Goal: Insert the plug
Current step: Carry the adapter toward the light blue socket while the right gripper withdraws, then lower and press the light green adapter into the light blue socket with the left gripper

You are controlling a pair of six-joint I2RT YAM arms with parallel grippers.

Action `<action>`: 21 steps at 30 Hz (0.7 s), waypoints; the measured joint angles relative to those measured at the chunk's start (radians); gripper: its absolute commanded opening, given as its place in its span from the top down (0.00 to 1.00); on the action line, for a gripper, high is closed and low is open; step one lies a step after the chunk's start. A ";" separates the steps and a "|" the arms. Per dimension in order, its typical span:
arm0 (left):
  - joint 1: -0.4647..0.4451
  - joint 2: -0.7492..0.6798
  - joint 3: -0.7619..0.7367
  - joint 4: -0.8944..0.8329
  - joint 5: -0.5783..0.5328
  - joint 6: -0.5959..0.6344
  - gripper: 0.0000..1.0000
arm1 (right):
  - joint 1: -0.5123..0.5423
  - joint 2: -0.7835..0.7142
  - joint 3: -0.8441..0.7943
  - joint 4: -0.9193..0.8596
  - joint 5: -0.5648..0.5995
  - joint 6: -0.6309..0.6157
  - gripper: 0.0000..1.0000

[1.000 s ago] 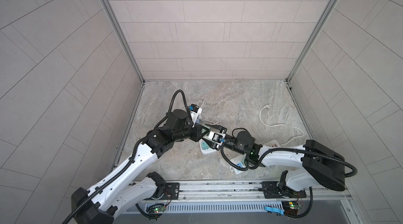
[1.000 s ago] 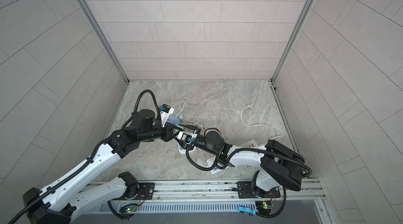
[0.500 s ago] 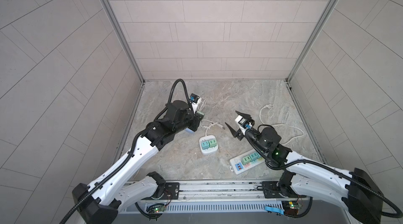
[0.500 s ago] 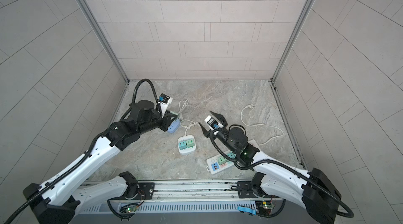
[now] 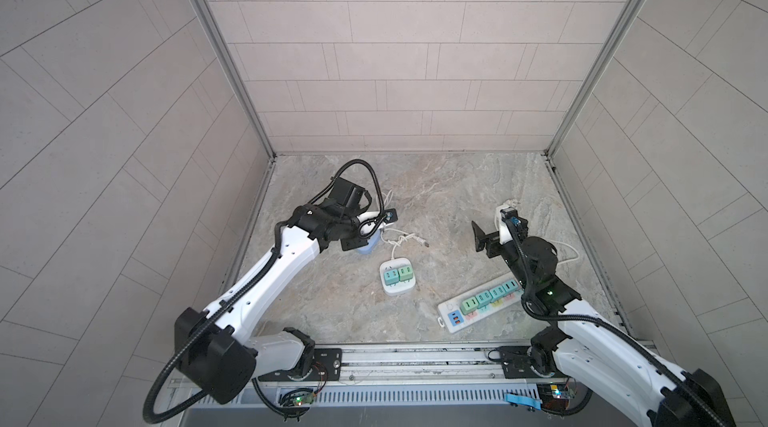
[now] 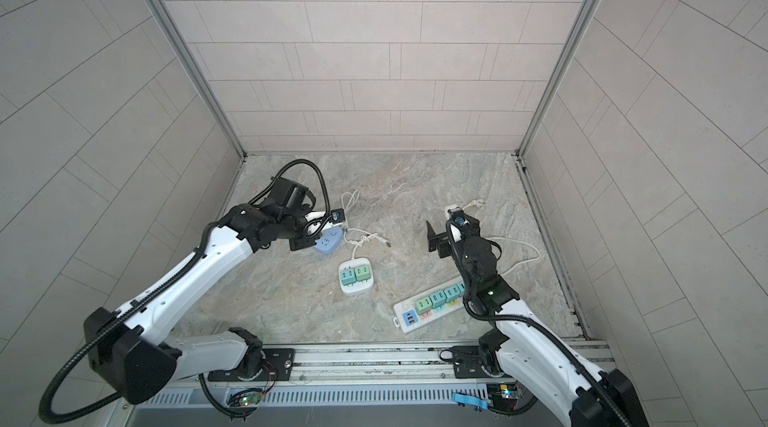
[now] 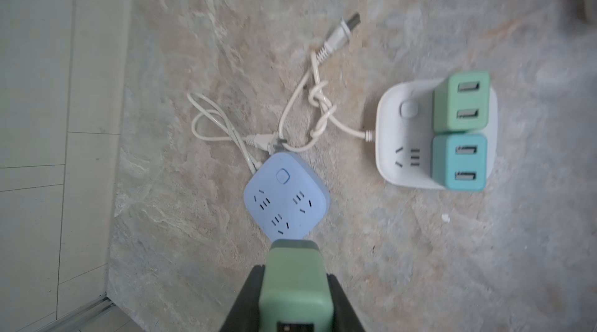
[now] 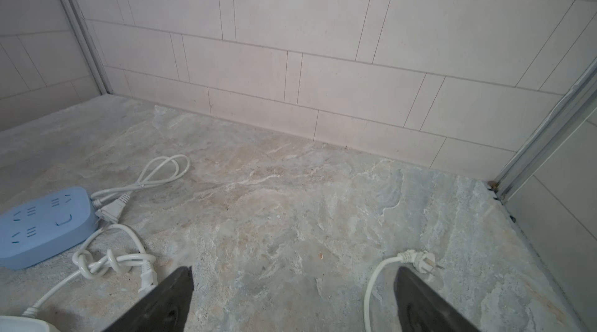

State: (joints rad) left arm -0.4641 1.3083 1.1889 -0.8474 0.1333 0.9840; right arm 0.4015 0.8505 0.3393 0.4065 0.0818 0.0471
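Both arms have drawn apart from the white socket (image 5: 397, 288) since the earlier frames. The right gripper (image 8: 294, 270) now hangs well right of the blue socket (image 7: 286, 201), jaws spread wide and empty. The left gripper (image 7: 294, 285) sits just short of it, clenched on the plug (image 7: 290, 259).

On the robot's side of the blue socket lies the strip (image 5: 446, 308). Closer to it is the white socket, carrying two chargers (image 7: 460, 130).

The plug's long axis runs along the left jaws, nose toward the blue socket's near corner, so the left arm is nearer. Its prongs are hidden. Only the left wrist view shows the plug; in both top views the arm covers it.
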 measured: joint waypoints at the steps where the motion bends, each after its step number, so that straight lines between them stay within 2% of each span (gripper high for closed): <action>1: 0.009 0.030 0.007 -0.025 0.000 0.051 1.00 | -0.005 0.030 0.002 0.000 0.006 0.010 0.01; 4: 0.031 0.110 0.034 -0.071 0.015 0.156 1.00 | -0.030 0.095 0.003 0.008 0.019 0.039 0.01; 10: 0.050 0.209 0.042 -0.038 0.033 0.293 1.00 | -0.093 0.191 0.032 0.016 0.035 0.111 0.01; 21: 0.069 0.352 0.041 0.058 0.105 0.405 1.00 | -0.116 0.301 0.038 0.098 0.057 0.191 0.02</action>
State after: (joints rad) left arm -0.3950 1.6600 1.2301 -0.7891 0.2382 1.3891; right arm 0.2852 1.1519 0.3775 0.5041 0.1387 0.2382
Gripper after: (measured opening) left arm 0.277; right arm 0.981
